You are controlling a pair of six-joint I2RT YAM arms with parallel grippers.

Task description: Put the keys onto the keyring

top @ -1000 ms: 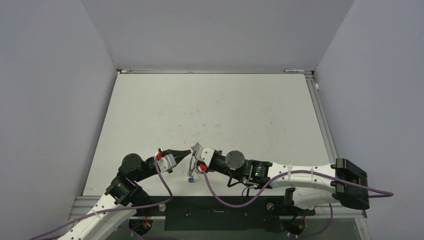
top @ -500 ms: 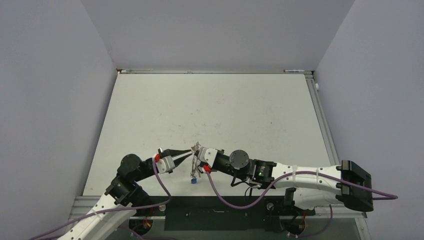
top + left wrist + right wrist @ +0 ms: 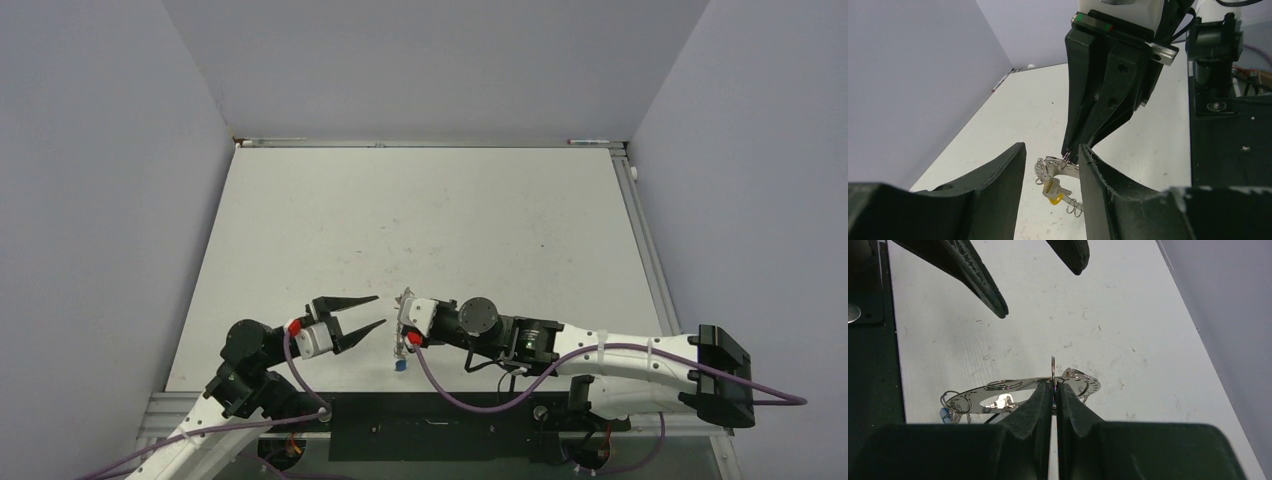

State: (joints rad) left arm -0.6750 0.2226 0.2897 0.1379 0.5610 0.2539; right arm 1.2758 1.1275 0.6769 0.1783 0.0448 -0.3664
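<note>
Near edge: both arms reach in well above the front strip of the surface (image 3: 450, 220) and meet a little left of centre. The left hand (image 3: 381, 310) points right, released. Its two dark fingers (image 3: 998, 190) stand spread with nothing between them, and they touch no object. Just beside its tips, the right hand (image 3: 404, 325) points left, clenched tight on the keyring (image 3: 399, 345).

Right wrist view: the hand's own fingers press together on the near rim of the keyring (image 3: 978, 392). The ring lies out ahead as a flat, nearly level silvery plate dotted with small holes. Wire loops (image 3: 1004, 384) sit along its rim, and one thin upright loop rises right at the grip. A blue-tagged key (image 3: 945, 414) hangs at the ring's left end. Beyond the ring, the left hand (image 3: 1041, 293) is apart from it, tips well separated.

Left wrist view: the keyring (image 3: 1053, 167) hangs from the tips of the right hand (image 3: 1070, 150). It shows in the gap between the left hand's own fingers without touching them. A yellow-tagged key (image 3: 1053, 192) dangles beneath it, with more loops lower still. Whether the lowest loops touch the surface cannot be told.

Top view: the blue-tagged key (image 3: 399, 367) dangles at the ring's near end, close to the front edge.

Farther back: the white surface, faintly scuffed, runs to the far edge. Pale walls (image 3: 420, 60) close it in on three sides.
</note>
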